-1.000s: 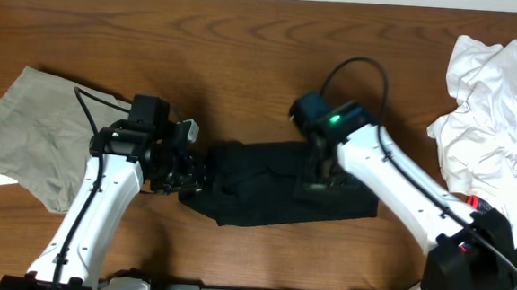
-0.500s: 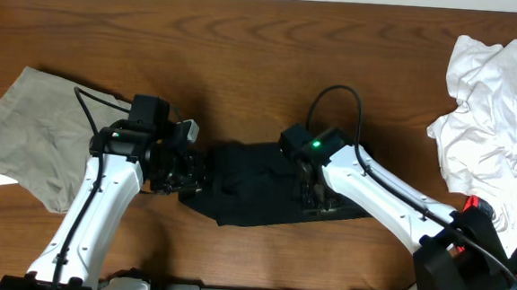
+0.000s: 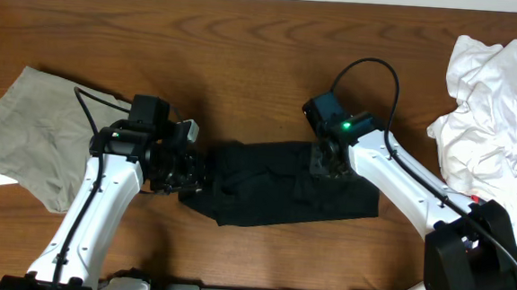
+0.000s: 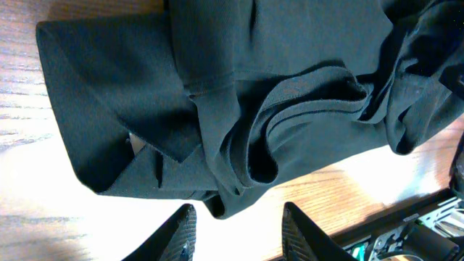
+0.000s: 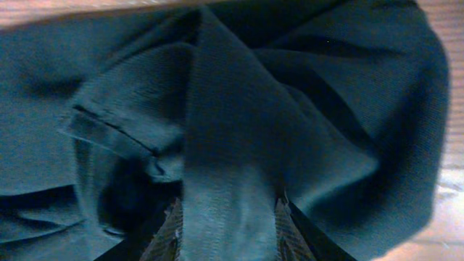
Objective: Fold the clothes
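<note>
Garment: the black shirt lies bunched mid-bench, near the front edge.
Right side: my right gripper is closing on a raised fold; I judge it's about to draw it out flat.
Left side: my left gripper hangs parted at the shirt's left end, gripping nothing.
Change: half a second back, the right gripper sat further left over the shirt.

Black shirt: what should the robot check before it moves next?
1. Left gripper open at the shirt's edge: ok.
2. Right gripper really gripping fabric: not yet.
3. Black shirt lying flat: not ok, it is bunched and creased.
4. Khaki garment apart from the shirt: ok.
5. White pile apart from the shirt: ok.
</note>
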Controlling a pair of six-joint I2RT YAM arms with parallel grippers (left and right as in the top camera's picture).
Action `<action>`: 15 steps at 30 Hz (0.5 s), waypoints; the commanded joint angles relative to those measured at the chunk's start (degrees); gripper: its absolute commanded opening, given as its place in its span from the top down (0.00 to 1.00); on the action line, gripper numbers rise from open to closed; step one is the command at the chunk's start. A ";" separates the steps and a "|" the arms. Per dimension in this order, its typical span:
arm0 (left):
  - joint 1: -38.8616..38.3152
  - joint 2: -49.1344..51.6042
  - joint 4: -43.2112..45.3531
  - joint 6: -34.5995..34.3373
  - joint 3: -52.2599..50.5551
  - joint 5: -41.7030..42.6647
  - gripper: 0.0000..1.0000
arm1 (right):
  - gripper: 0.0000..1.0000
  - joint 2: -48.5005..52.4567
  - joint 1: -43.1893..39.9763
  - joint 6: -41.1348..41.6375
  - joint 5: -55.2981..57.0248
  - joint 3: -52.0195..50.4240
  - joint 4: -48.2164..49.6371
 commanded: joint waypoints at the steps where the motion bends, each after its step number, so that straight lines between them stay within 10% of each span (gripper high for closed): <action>1: 0.24 -0.20 -0.20 1.20 -0.02 -0.72 0.61 | 0.60 0.46 0.07 -1.20 -1.07 0.02 0.74; 8: 0.24 -0.20 -0.22 1.20 -0.02 -0.72 0.61 | 0.61 3.56 0.07 -1.18 -1.01 0.02 1.27; 15: 0.24 -0.20 -0.26 1.20 -0.02 -0.72 0.61 | 0.99 4.72 1.16 -4.74 -4.72 0.87 2.89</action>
